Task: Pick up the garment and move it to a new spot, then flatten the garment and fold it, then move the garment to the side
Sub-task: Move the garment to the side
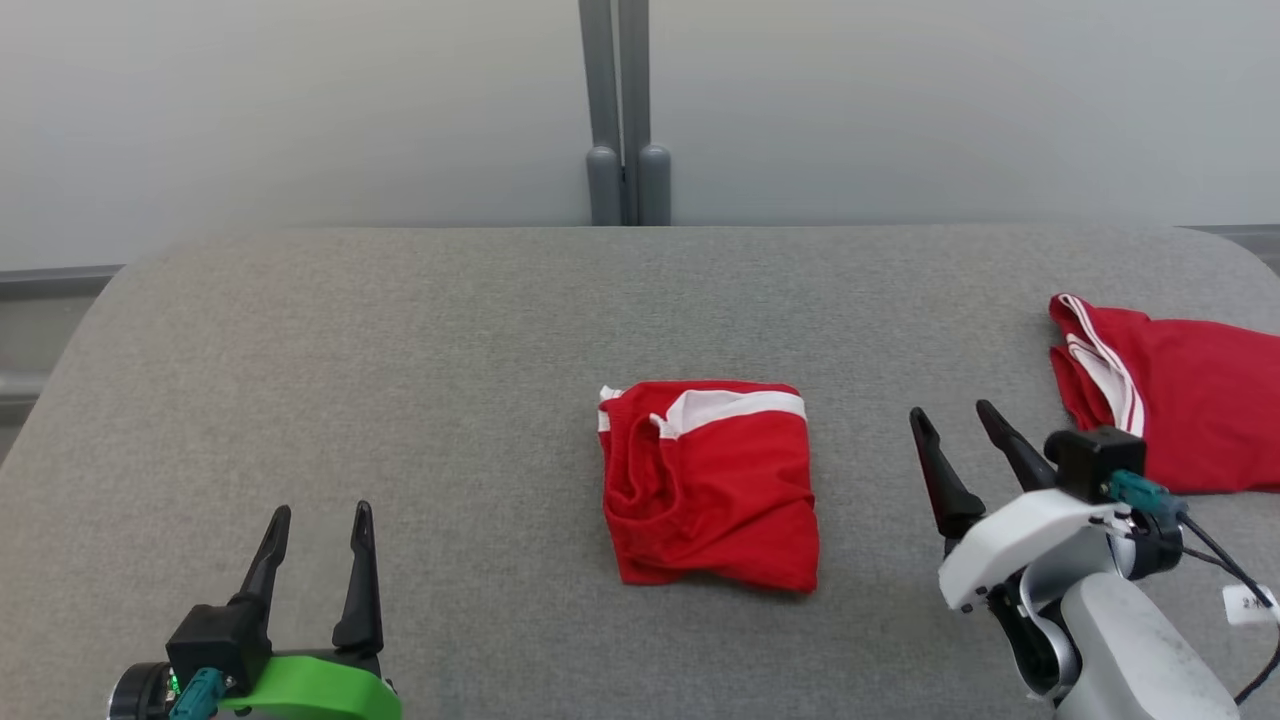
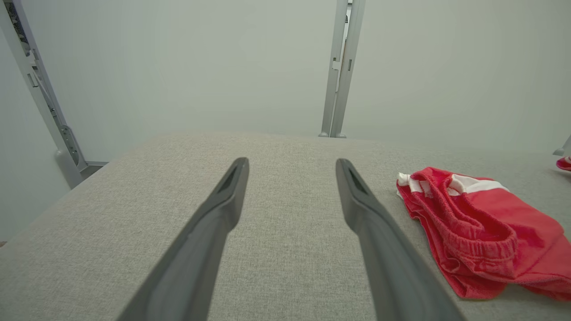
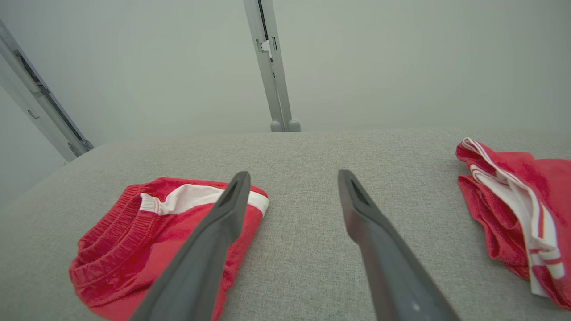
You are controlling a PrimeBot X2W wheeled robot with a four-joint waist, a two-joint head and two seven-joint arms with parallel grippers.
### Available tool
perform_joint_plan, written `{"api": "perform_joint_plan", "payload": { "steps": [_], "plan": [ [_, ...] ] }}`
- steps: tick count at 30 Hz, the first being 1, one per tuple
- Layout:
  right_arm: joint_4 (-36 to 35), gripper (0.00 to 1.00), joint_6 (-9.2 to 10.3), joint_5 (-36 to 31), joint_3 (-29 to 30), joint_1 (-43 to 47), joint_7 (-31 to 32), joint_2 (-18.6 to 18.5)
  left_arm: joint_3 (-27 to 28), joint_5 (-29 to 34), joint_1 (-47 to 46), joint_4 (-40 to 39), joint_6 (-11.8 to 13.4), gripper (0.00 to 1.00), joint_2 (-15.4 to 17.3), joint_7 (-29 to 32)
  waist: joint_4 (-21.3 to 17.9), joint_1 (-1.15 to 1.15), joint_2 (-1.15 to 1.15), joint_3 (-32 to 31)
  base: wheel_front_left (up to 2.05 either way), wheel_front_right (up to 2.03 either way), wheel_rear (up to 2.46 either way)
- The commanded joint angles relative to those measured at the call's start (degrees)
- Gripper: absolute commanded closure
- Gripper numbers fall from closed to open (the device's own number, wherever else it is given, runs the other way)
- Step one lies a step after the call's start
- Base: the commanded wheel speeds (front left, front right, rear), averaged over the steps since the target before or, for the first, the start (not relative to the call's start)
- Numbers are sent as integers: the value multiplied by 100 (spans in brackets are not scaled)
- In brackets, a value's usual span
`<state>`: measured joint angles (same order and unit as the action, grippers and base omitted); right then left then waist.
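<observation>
A: The table (image 1: 400, 330) cover?
B: Grey woven cloth, matt and coarse.
A: The folded garment (image 1: 710, 490)?
B: Soft red cloth, white trim, ribbed elastic waistband.
A: The left gripper (image 2: 292, 160)?
B: Fingers (image 2: 214, 232) of dark, smooth, matt plastic.
A: The post (image 1: 625, 110)?
B: Grey metal.

Bright even light, soft faint shadows, wide-angle bending at wrist-view edges

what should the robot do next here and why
Probably reach the right gripper left to the near edge of the garment and grip it, ready to move it aside. It looks already folded. Both grippers are open and empty, clear of the cloth, and the right gripper sits nearer to it than the left gripper.
</observation>
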<state>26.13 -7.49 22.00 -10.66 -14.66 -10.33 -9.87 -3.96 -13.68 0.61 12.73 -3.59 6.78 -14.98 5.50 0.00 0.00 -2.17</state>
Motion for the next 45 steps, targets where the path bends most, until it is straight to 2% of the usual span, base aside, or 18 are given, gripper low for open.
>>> {"api": "perform_joint_plan", "payload": {
  "steps": [1, 8, 15, 21, 29, 30, 31, 32, 39, 45],
  "plan": [
    [79, 0, 0, 46, -34, -169, 116, 12, -17, 29, -92, 17, -34, 0, -10, -25, 294, 0, 0, 64, 0, 0, 0],
    [762, 0, 0, 221, -104, -746, 1132, 151, -83, 22, -243, 126, -84, 0, -57, -23, 826, 0, 0, 213, 0, 0, 0],
    [1589, 0, 0, 207, 356, -1118, 2060, 279, -128, -12, -351, 195, -117, 0, -118, -20, 1262, 0, 0, 394, 0, 0, 0],
    [2048, 0, 0, 271, 557, -1233, 2736, 361, -136, -20, -411, 211, -142, 0, -160, -20, 1471, 0, 0, 531, 0, 0, 0],
    [2384, 0, 2, 246, 765, -1287, 2836, 475, -76, -14, -474, 247, -178, 0, -198, -20, 1484, 0, 0, 617, 0, 0, 0],
    [2392, 40, 4, 249, 777, -1297, 2815, 489, -74, 2, -484, 249, -182, 0, -200, -20, 1461, 0, 0, 617, 0, 0, 0],
    [2393, 57, 4, 253, 767, -1301, 2807, 505, -65, 10, -494, 248, -188, 0, -200, -20, 1436, 0, 0, 615, 0, 0, 0],
    [2368, 100, 3, 280, 756, -1308, 2754, 522, -56, 18, -507, 252, -185, 0, -200, -20, 1406, 0, 0, 609, 0, 0, 0],
    [2143, 100, 3, 319, 651, -1392, 2353, 512, -86, 84, -508, 222, -238, 0, -202, -20, 1084, 0, 0, 502, 0, 0, 0],
    [1865, 100, 3, 307, 408, -1470, 2279, 385, -190, 117, -536, 92, -271, 0, -210, -20, 479, 0, 0, 418, 0, 0, 0]
  ]
}}
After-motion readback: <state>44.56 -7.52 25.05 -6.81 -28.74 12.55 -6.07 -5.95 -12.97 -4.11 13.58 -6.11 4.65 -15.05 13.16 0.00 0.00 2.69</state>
